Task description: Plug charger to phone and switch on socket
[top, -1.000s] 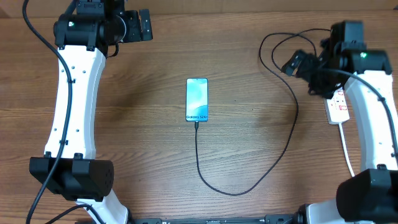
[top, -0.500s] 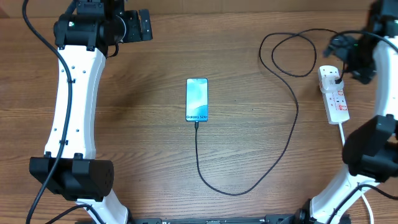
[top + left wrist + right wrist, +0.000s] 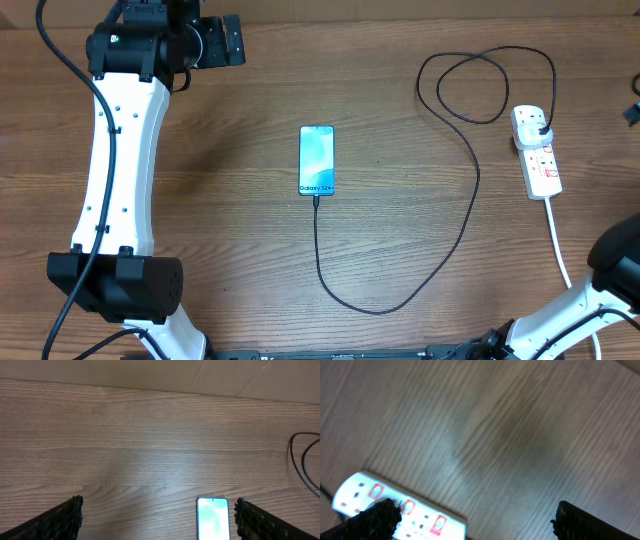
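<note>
Left gripper [image 3: 157, 521], right gripper [image 3: 475, 521]: wide open, empty; risk: either snagging charger [image 3: 478, 180] loop near socket [image 3: 538, 160] may unplug phone [image 3: 316, 160].

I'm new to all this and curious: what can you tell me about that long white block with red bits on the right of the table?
It is a white, plastic-looking power strip lying flat on the wooden table near its right edge. Small red switches mark its top. A white plug sits in its far socket, its thin black cable looping leftward. A thick white cord leaves its near end. No end effector touches it.
</note>
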